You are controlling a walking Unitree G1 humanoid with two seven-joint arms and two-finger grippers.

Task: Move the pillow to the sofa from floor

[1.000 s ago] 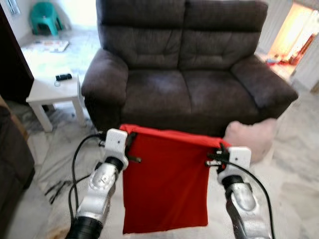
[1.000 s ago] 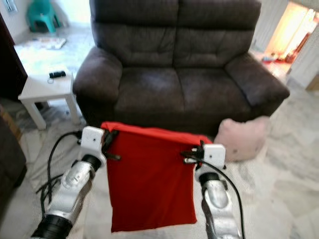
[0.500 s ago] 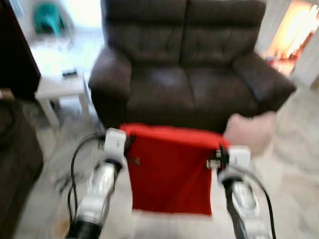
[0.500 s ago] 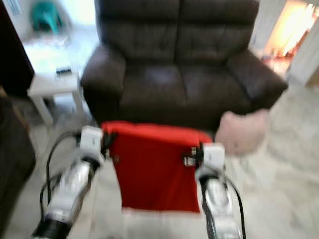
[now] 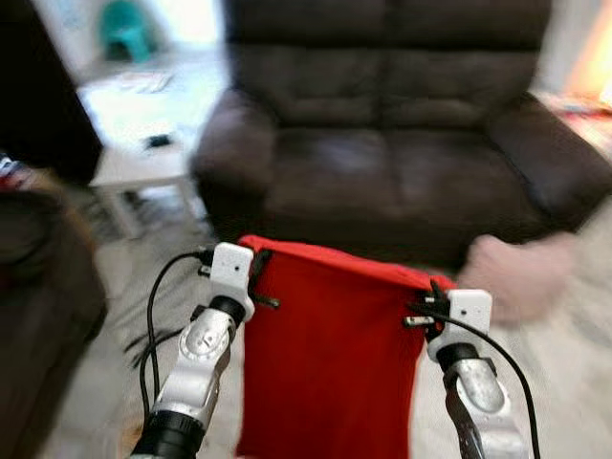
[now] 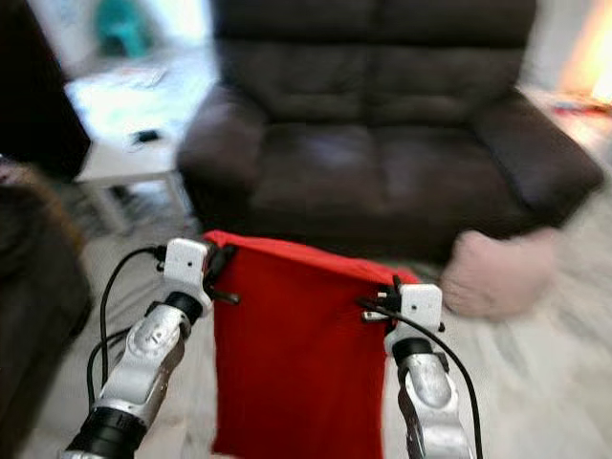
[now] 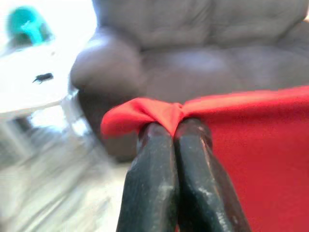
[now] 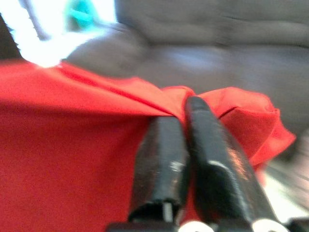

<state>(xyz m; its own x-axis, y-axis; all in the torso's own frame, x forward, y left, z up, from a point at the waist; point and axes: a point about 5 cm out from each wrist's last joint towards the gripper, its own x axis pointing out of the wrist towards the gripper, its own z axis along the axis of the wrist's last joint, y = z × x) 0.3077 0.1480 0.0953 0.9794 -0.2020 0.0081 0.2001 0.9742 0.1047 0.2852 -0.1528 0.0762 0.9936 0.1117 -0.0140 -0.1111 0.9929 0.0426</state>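
We see a red cloth [image 5: 330,363] hanging flat in the lower centre of the left eye view, held up by its two top corners. The left gripper [image 7: 175,126] has its black fingers pressed together on the left corner, and the red fabric bunches just above the tips. The right gripper [image 8: 186,108] pinches the right corner in the same way, with its fingers closed on the folded cloth. Behind the cloth, in the upper half of the frame, stands a dark brown sofa [image 5: 402,143]. At the right edge, on the pale floor [image 5: 574,373], lies a pinkish cushion [image 5: 516,277], near the sofa's front. In the upper left we see a white side table [image 5: 143,167] with a small dark object on it. The picture is blurred.
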